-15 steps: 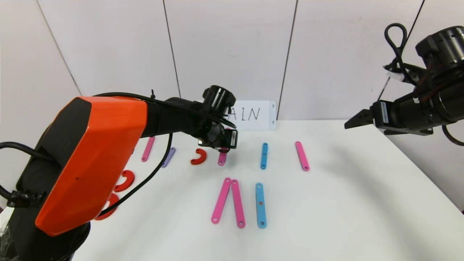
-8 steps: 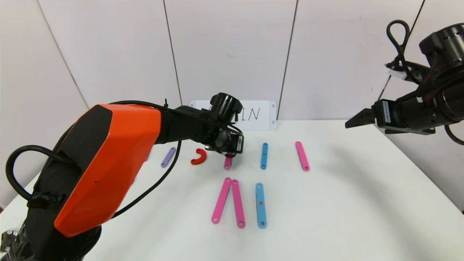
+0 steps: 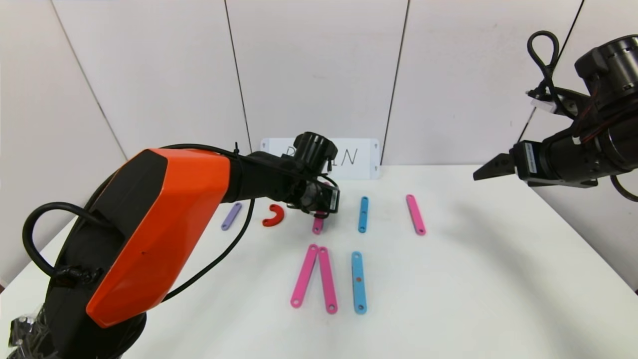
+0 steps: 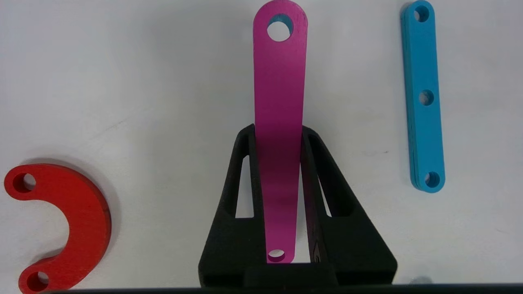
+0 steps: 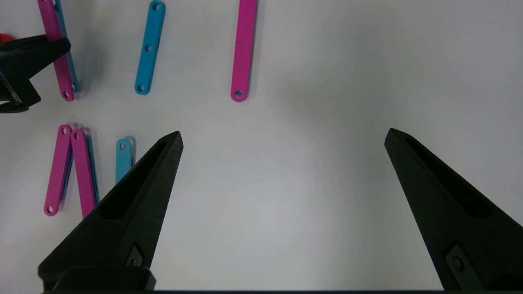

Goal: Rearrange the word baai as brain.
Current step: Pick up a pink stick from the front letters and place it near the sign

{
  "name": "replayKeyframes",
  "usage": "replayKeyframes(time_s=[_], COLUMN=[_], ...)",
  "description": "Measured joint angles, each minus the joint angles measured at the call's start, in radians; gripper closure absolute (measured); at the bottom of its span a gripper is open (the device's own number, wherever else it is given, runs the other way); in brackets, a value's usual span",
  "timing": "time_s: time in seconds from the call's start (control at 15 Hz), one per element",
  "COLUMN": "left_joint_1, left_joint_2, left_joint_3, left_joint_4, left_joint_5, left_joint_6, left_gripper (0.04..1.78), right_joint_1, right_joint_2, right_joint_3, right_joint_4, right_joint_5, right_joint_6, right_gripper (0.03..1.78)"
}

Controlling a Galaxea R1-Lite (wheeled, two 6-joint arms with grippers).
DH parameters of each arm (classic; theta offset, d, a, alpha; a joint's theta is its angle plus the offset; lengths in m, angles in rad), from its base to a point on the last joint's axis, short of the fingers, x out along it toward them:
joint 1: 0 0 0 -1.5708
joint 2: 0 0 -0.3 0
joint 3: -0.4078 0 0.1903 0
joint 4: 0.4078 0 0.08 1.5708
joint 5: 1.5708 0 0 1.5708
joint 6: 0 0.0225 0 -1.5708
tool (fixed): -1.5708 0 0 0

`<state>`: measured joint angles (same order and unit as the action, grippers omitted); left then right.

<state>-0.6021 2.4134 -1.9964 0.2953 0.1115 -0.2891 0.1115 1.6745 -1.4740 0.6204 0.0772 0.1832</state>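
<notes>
The word's pieces lie loose in two rows on the white table (image 3: pixel 473 279). My left gripper (image 3: pixel 319 212) (image 4: pixel 278 132) is shut on a pink strip (image 3: pixel 317 227) (image 4: pixel 280 81) in the back row, and the strip sticks out beyond the fingertips. A red C-curve (image 3: pixel 273 215) (image 4: pixel 77 216) lies just to its left and a blue strip (image 3: pixel 363 214) (image 4: pixel 425 98) to its right. My right gripper (image 3: pixel 486 169) (image 5: pixel 284 134) hangs open and empty above the table's right side.
A purple strip (image 3: pixel 231 216) and another pink strip (image 3: pixel 415 214) complete the back row. Two pink strips (image 3: pixel 315 276) meeting at the top and a blue strip (image 3: pixel 358 282) form the front row. The handwritten white card (image 3: pixel 356 158) stands against the wall. My left arm hides the table's left part.
My left gripper has carried the pink strip to the right, away from the red C-curve. The orange arm now covers the pink strip and red curves at the far left. The right arm barely moved.
</notes>
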Motion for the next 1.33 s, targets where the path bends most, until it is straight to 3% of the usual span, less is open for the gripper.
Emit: replayKeyframes(time_s=[0.47,0.67,0.87,1.07,1.33], left_joint_1=[-0.001,-0.001,-0.002,-0.003,0.033], left_joint_2=[0.014,0.018,0.021,0.022,-0.004], left_joint_3=[0.003,0.004,0.004,0.004,0.004], left_joint_4=[0.006,-0.001,-0.004,-0.015,-0.056], left_joint_5=[0.0,0.0,0.0,0.001,0.001], left_joint_6=[0.029,0.03,0.029,0.028,0.027], left_gripper=[1.51,1.38,1.01,0.5,0.12], right_joint_1=[0.003,0.003,0.004,0.004,0.006], right_joint_2=[-0.003,-0.003,-0.003,-0.003,-0.003], right_joint_3=[0.003,0.004,0.006,0.01,0.011], right_joint_4=[-0.001,-0.001,-0.001,-0.001,-0.001], right_joint_5=[0.0,0.0,0.0,0.001,0.001], right_joint_6=[-0.002,-0.002,-0.005,-0.011,-0.012], right_gripper=[0.08,0.08,0.08,0.08,0.08])
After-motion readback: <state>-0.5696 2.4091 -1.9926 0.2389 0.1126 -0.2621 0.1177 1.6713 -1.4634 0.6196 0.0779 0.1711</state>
